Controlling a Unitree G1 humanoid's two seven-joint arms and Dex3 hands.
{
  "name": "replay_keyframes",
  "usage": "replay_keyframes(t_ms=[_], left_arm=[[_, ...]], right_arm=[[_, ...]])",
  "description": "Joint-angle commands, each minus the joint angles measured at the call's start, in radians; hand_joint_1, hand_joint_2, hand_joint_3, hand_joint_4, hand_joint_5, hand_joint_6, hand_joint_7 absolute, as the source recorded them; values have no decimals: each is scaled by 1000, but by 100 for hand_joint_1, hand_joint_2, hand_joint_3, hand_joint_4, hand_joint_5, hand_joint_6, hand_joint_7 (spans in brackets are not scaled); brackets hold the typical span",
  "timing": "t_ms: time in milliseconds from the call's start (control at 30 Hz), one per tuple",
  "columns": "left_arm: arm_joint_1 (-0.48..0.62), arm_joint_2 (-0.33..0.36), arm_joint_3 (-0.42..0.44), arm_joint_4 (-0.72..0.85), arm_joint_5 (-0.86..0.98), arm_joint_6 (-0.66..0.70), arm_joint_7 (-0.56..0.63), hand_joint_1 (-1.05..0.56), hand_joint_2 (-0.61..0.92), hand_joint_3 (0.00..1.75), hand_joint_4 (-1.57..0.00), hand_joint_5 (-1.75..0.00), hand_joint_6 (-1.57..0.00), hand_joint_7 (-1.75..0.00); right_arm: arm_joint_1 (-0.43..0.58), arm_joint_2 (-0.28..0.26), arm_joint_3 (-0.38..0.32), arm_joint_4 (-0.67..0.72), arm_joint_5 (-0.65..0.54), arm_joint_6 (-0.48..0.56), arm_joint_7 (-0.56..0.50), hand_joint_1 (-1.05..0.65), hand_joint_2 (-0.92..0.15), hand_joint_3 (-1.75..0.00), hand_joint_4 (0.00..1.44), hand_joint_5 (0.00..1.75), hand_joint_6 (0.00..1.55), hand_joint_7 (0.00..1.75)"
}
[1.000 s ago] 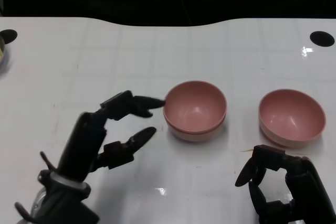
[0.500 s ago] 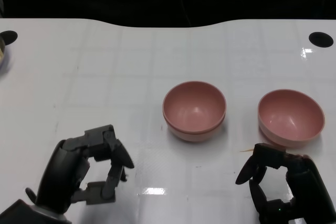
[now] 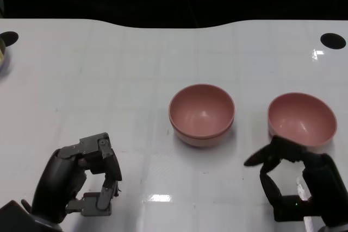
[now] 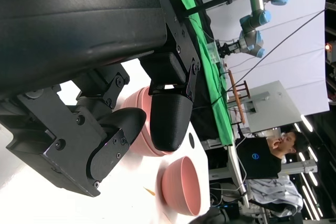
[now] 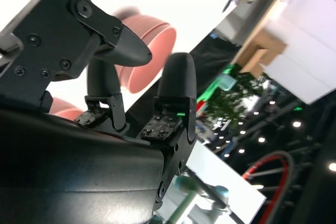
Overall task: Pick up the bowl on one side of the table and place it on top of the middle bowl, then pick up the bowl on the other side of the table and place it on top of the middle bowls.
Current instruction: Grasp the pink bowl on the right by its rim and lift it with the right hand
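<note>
1. Head view: high above the near edge of the white table, facing down and across to the far edge; only part of the tabletop covered.
2. Left wrist view: very close behind the left hand, rolled sideways, looking low across the table toward a room beyond.
3. Right wrist view: equally close behind the right hand, tilted.
4. Shared: the pink bowls appear in all three views.

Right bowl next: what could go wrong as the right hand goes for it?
The right hand sits just short of the right bowl, holding nothing; pushing forward could shove it across the smooth table instead of gripping it. The middle stack stands close by, so a wide swing could clip it. The left hand is curled and back, likely clear.
</note>
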Motion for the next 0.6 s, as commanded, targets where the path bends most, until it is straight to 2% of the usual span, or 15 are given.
replay_keyframes(t_ms=[33, 100, 167, 267, 367, 600], left_arm=[[-5, 1, 19, 1, 8, 18, -17, -2, 35, 151, -95, -175, -83, -163], [-5, -3, 23, 0, 7, 21, -24, -2, 35, 151, -94, -175, -82, -163], [-5, -5, 27, -3, 14, 24, -26, -2, 36, 150, -94, -175, -82, -163], [-6, -11, 32, -1, 19, 19, -34, -2, 36, 150, -94, -175, -82, -163], [-8, -15, 36, 2, 25, 14, -39, -2, 37, 150, -94, -175, -82, -163], [-7, -21, 41, -6, 20, 26, -52, -2, 37, 151, -94, -175, -82, -163]], right_arm=[[37, -10, -31, -117, -12, 118, 9, -16, -39, -102, 38, 116, 43, 81], [53, -9, -44, -199, -61, 209, 0, -21, -56, -65, 24, 113, 30, 74], [63, -11, -50, -259, -108, 285, -2, -27, -72, -32, 16, 111, 21, 70], [80, -11, -53, -348, -170, 415, 18, -34, -79, -10, 6, 108, 16, 64], [90, -21, -51, -414, -221, 517, 37, -37, -81, -3, 2, 103, 13, 58], [76, -58, -26, -476, -388, 671, 36, -41, -78, 0, 6, 85, 20, 39]])
